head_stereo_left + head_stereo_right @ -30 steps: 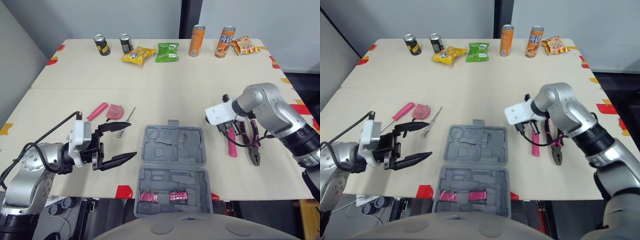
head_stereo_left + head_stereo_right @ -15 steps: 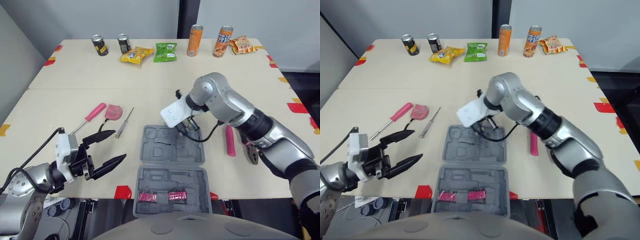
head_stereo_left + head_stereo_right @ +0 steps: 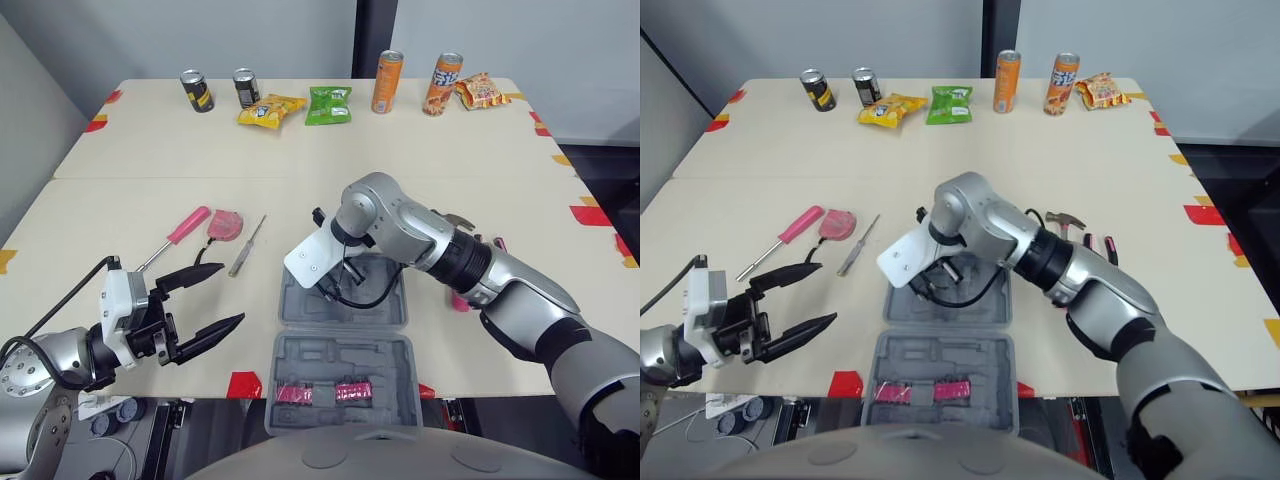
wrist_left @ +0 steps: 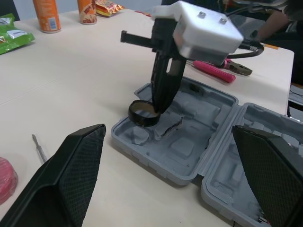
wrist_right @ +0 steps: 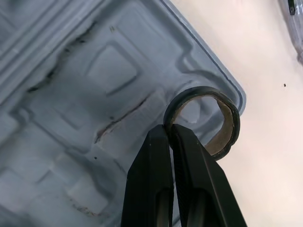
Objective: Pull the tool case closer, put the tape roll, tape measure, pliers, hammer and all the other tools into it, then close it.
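While the right tool pinches the wall of the tape roll at the far left corner of the open tool case, the left tool hovers spread wide over the desk's near left edge, apart from the case.

Grey tool case on the beige tabletop; black tape roll, brown inside; pink-handled screwdriver and red tape measure toward the left edge; orange can, green snack bag and yellow snack bag along the far edge; black, cross-hatched fingers of the left gripper.
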